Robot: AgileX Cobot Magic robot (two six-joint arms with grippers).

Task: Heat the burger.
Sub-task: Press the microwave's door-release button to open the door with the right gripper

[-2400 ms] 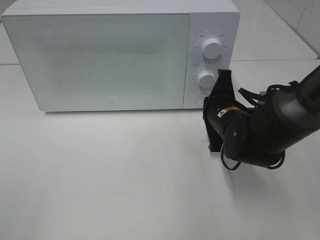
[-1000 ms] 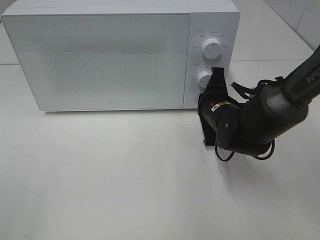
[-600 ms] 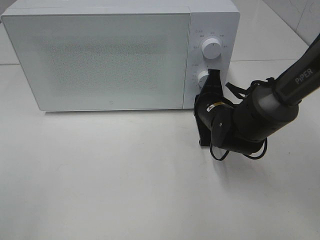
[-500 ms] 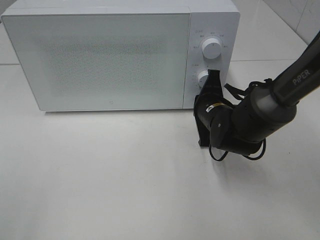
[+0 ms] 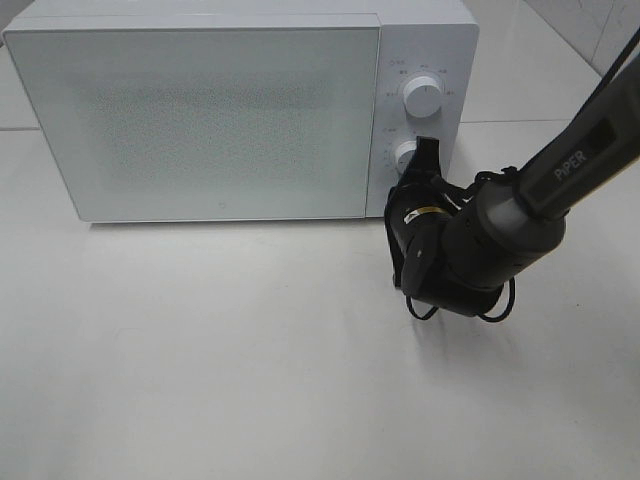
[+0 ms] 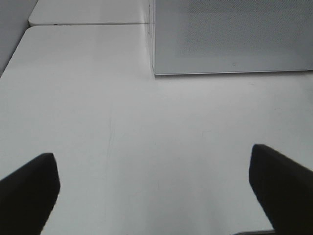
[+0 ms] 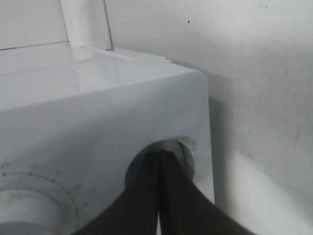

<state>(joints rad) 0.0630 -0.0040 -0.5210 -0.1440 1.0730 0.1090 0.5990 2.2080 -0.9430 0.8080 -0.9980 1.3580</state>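
The burger is out of view. The white microwave (image 5: 220, 120) stands at the back of the table with its door closed; it also shows in the left wrist view (image 6: 234, 34). My right gripper (image 5: 400, 196) is shut and empty, and its tips touch the round button (image 7: 185, 151) at the bottom of the microwave's control panel, below the lower knob (image 5: 406, 156). In the right wrist view the gripper (image 7: 159, 157) shows its two fingers pressed together on that button. My left gripper (image 6: 156, 196) is open and empty over bare table, in front of the microwave's left corner.
The upper knob (image 5: 424, 97) sits above the lower one on the panel. The white table (image 5: 200, 350) spreads in front of the microwave. The right arm's dark body (image 5: 480, 245) lies to the right of the panel. A tiled wall edge (image 5: 610, 40) shows at the back right.
The right arm has moved left and in toward the microwave's panel. The shut gripper's tips have come onto the bottom button. The door stays closed.
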